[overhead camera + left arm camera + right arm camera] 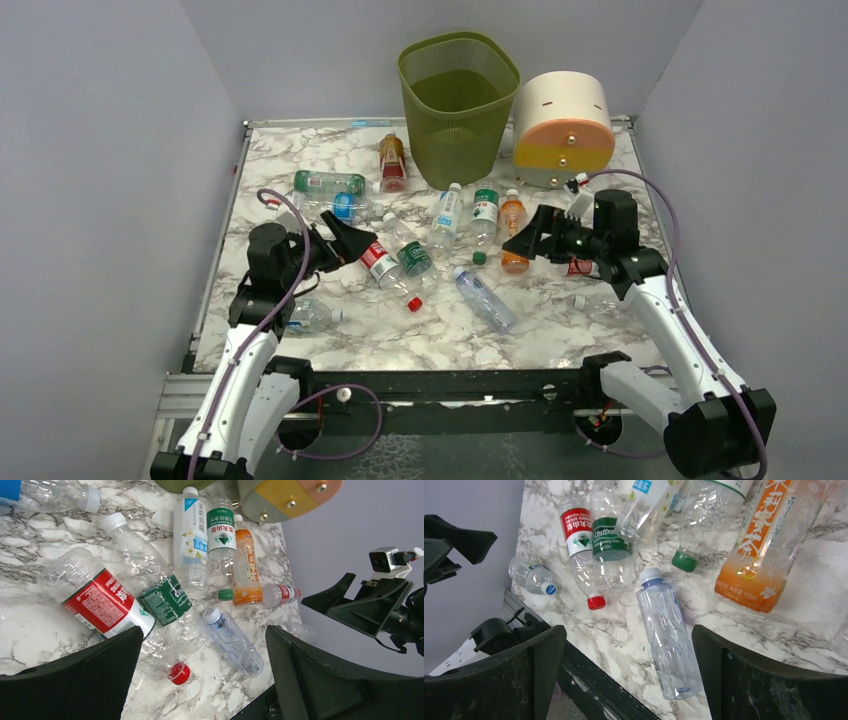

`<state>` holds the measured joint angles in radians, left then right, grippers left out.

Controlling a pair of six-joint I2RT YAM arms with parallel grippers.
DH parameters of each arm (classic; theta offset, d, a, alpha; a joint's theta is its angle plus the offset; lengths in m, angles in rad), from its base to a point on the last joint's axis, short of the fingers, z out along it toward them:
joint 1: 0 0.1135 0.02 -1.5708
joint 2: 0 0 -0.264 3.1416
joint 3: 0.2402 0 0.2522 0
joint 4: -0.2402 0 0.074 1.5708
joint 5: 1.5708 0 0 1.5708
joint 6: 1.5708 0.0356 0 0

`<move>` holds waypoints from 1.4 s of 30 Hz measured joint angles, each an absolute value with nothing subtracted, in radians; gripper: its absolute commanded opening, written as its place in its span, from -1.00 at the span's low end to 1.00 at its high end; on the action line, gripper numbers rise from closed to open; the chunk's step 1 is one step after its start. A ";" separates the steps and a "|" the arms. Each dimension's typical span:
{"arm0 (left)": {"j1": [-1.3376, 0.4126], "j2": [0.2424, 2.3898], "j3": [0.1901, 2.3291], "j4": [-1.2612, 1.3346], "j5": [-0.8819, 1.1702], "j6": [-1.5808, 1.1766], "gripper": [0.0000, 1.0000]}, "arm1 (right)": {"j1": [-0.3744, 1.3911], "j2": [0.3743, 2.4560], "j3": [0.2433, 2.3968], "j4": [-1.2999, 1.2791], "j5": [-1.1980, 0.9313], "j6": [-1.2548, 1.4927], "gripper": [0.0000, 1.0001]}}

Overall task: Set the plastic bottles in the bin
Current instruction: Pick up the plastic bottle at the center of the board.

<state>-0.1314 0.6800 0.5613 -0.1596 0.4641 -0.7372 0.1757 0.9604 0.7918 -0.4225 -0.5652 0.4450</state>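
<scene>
Several plastic bottles lie scattered on the marble table in front of the olive-green mesh bin (458, 95), which stands upright at the back. My left gripper (352, 240) hovers open and empty beside a red-label bottle (385, 268) and a green-label bottle (411, 251). In the left wrist view the red-label bottle (102, 600) lies just beyond the left gripper (204, 650). My right gripper (530, 240) is open and empty next to an orange bottle (513, 230). A clear blue-tinted bottle (669, 635) lies between and below the right gripper (629, 645).
A cream drum (563, 128) with an orange-and-yellow face stands right of the bin. More bottles lie by the bin's foot (392, 162), near the left edge (308, 316) and under the right arm (583, 268). Grey walls enclose the table.
</scene>
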 measured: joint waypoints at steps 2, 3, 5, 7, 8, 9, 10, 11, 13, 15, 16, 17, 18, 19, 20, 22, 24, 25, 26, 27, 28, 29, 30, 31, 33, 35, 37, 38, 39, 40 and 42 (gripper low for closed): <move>-0.131 0.698 0.566 -0.167 0.464 -0.736 0.98 | 0.176 0.966 0.792 -0.446 -0.578 0.432 0.99; -0.131 0.711 0.574 -0.175 0.465 -0.733 0.98 | 0.176 0.966 0.792 -0.455 -0.586 0.423 0.99; -0.131 0.747 0.599 -0.181 0.493 -0.716 0.98 | 0.176 0.971 0.792 -0.470 -0.609 0.396 0.99; -0.131 0.767 0.609 -0.171 0.525 -0.705 0.98 | 0.180 0.986 0.793 -0.481 -0.618 0.376 0.99; -0.132 0.773 0.609 -0.158 0.547 -0.699 0.98 | 0.189 0.998 0.795 -0.490 -0.618 0.364 0.99; -0.133 0.777 0.609 -0.149 0.566 -0.696 0.98 | 0.200 1.012 0.797 -0.501 -0.612 0.353 0.99; -0.133 0.778 0.606 -0.134 0.585 -0.695 0.98 | 0.219 1.026 0.797 -0.512 -0.600 0.345 0.99; -0.134 0.778 0.600 -0.110 0.601 -0.699 0.98 | 0.244 1.039 0.797 -0.522 -0.586 0.339 0.99; -0.142 0.777 0.575 -0.042 0.628 -0.717 0.98 | 0.306 1.057 0.797 -0.532 -0.554 0.338 0.99; -0.155 0.790 0.545 0.026 0.649 -0.745 0.98 | 0.352 1.069 0.798 -0.536 -0.526 0.338 0.99; -0.166 0.806 0.534 0.057 0.661 -0.757 0.98 | 0.378 1.076 0.798 -0.538 -0.509 0.338 0.99; -0.176 0.825 0.527 0.079 0.667 -0.767 0.98 | 0.394 1.082 0.798 -0.542 -0.499 0.338 0.99; -0.187 0.849 0.520 0.106 0.671 -0.777 0.98 | 0.407 1.088 0.799 -0.549 -0.480 0.338 0.99; -0.197 0.873 0.511 0.134 0.673 -0.788 0.98 | 0.421 1.096 0.803 -0.556 -0.459 0.339 0.99; -0.205 0.891 0.503 0.154 0.676 -0.797 0.98 | 0.439 1.106 0.810 -0.567 -0.437 0.341 0.99; -0.218 0.921 0.488 0.187 0.680 -0.813 0.98 | 0.489 1.136 0.836 -0.593 -0.366 0.345 0.99; -0.225 0.941 0.480 0.213 0.681 -0.826 0.98 | 0.554 1.172 0.863 -0.608 -0.315 0.350 0.99; -0.225 0.946 0.480 0.221 0.681 -0.830 0.98 | 0.580 1.189 0.873 -0.613 -0.290 0.355 0.99; -0.229 0.955 0.480 0.231 0.681 -0.834 0.98 | 0.603 1.204 0.881 -0.618 -0.271 0.358 1.00; -0.231 0.960 0.480 0.239 0.681 -0.835 0.98 | 0.621 1.218 0.884 -0.622 -0.251 0.359 0.97; -0.232 0.966 0.480 0.245 0.681 -0.838 0.98 | 0.628 1.234 0.884 -0.628 -0.231 0.360 0.95; -0.234 0.970 0.480 0.247 0.680 -0.838 0.98 | 0.636 1.243 0.884 -0.632 -0.220 0.361 0.93; -0.237 0.974 0.480 0.246 0.679 -0.838 0.98 | 0.637 1.255 0.884 -0.635 -0.207 0.361 0.93; -0.238 0.979 0.480 0.245 0.679 -0.837 0.98 | 0.641 1.266 0.884 -0.638 -0.196 0.361 0.92; -0.238 0.991 0.480 0.244 0.679 -0.836 0.98 | 0.647 1.288 0.884 -0.638 -0.171 0.361 0.90; -0.238 1.003 0.480 0.242 0.679 -0.833 0.98 | 0.661 1.318 0.887 -0.637 -0.151 0.360 0.82; -0.238 1.010 0.480 0.242 0.679 -0.833 0.98 | 0.672 1.358 0.896 -0.637 -0.138 0.356 0.77; -0.238 1.012 0.480 0.242 0.679 -0.833 0.98 | 0.678 1.380 0.899 -0.633 -0.134 0.353 0.74; -0.239 1.012 0.480 0.242 0.679 -0.832 0.98 | 0.684 1.401 0.902 -0.628 -0.126 0.350 0.73; -0.240 1.011 0.480 0.242 0.679 -0.830 0.98 | 0.690 1.417 0.903 -0.626 -0.120 0.348 0.73; -0.240 1.003 0.480 0.235 0.671 -0.826 0.98 | 0.699 1.438 0.903 -0.625 -0.109 0.345 0.70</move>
